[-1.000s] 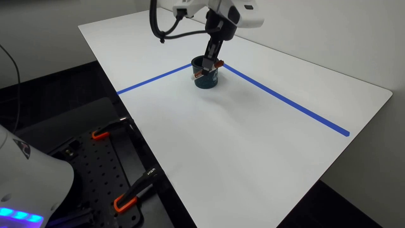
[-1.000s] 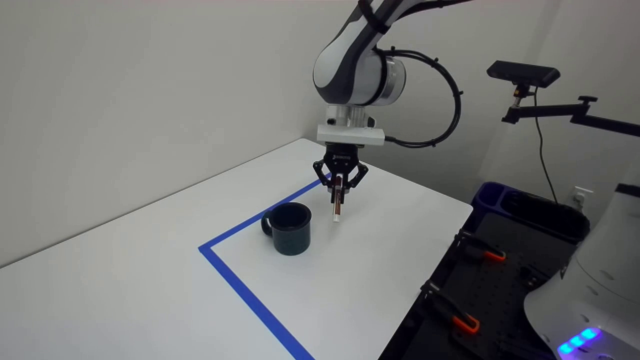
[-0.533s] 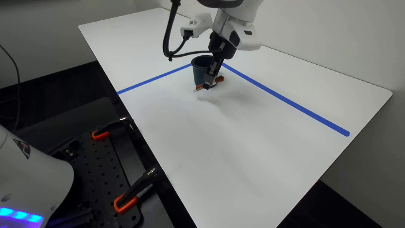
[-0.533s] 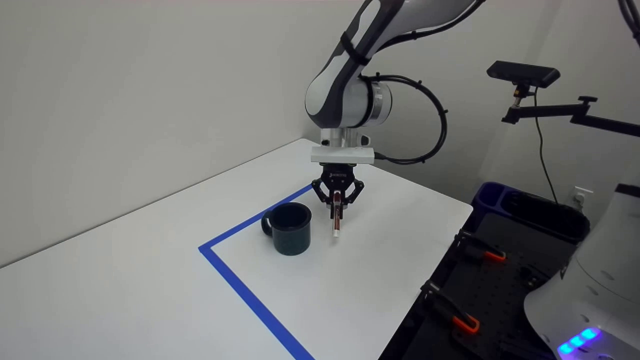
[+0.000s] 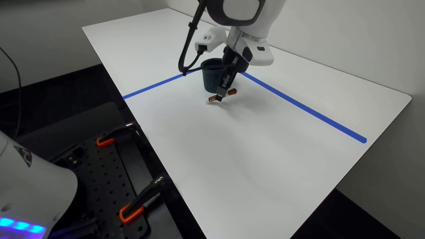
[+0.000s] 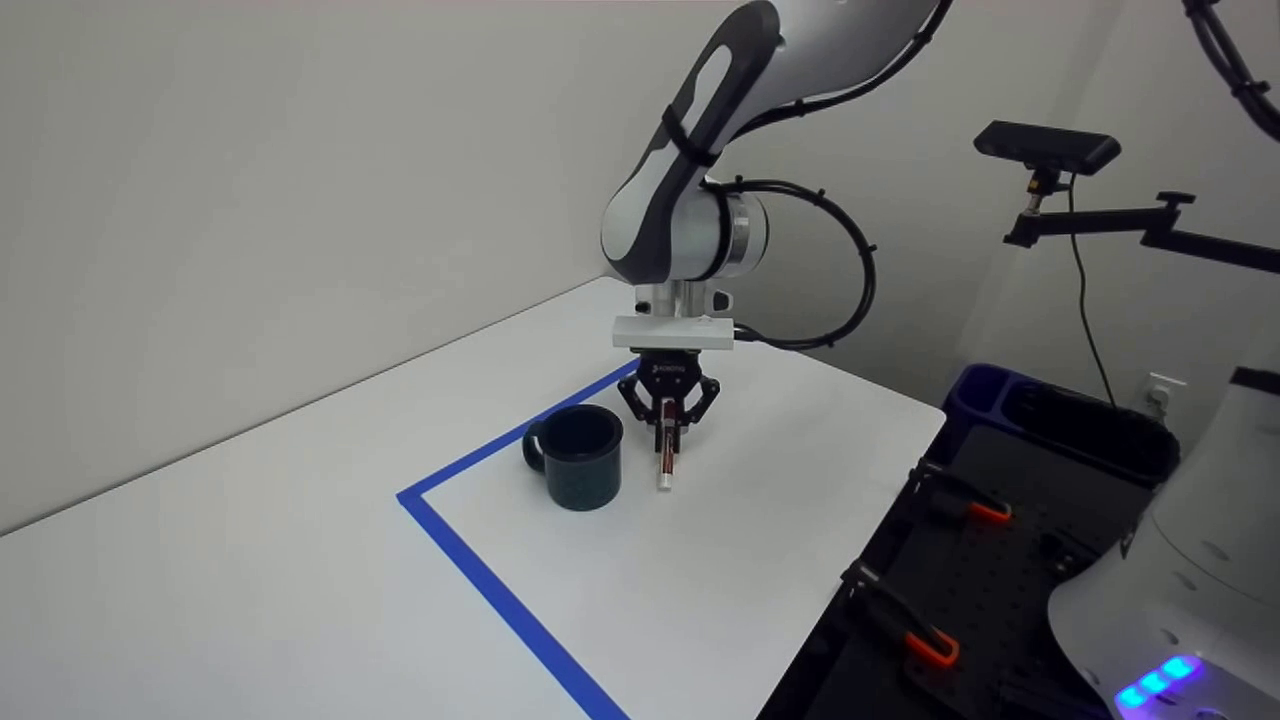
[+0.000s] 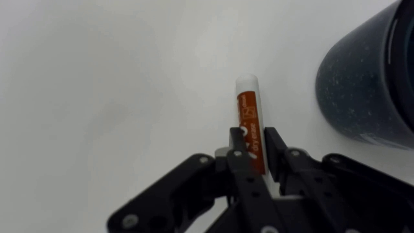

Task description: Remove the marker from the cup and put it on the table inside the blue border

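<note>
The marker, white with an orange-brown label, shows in both exterior views (image 5: 212,98) (image 6: 667,466) and in the wrist view (image 7: 248,103). My gripper (image 5: 220,95) (image 6: 668,440) (image 7: 254,137) is shut on the marker's middle, with a finger on each side. The marker lies at a slant, low over the white table; I cannot tell whether its tip touches. The dark green cup (image 5: 210,80) (image 6: 584,472) (image 7: 355,84) stands upright beside the gripper, apart from the marker. The blue border (image 5: 305,108) (image 6: 510,605) is tape on the table; marker and cup are inside it.
The white table (image 5: 232,159) (image 6: 720,560) runs along a wall. Black clamps with orange parts (image 5: 131,212) (image 6: 930,648) sit at the edge near the robot base (image 5: 33,186). A camera on an arm (image 6: 1046,148) stands beyond the table.
My gripper has moved down with the marker held in it, from about the cup's rim height to just over the table. The cup has not moved.
</note>
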You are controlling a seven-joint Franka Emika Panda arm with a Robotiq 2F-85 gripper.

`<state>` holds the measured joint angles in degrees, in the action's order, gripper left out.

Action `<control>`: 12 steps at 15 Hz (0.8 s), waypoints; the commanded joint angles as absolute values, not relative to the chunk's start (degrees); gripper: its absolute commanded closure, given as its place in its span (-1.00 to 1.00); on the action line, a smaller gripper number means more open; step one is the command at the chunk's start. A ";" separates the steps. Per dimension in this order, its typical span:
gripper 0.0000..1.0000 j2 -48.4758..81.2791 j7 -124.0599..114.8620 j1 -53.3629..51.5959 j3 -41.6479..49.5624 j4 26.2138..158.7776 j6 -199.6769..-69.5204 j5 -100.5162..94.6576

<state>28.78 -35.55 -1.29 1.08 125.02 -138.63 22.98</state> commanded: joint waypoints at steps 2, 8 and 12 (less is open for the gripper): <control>-0.18 28.15 -36.39 -1.89 1.44 125.15 -140.05 23.75; -1.00 24.45 -38.74 -2.35 3.59 127.82 -142.54 22.34; -1.00 22.09 -40.65 -2.42 4.95 128.42 -142.81 21.44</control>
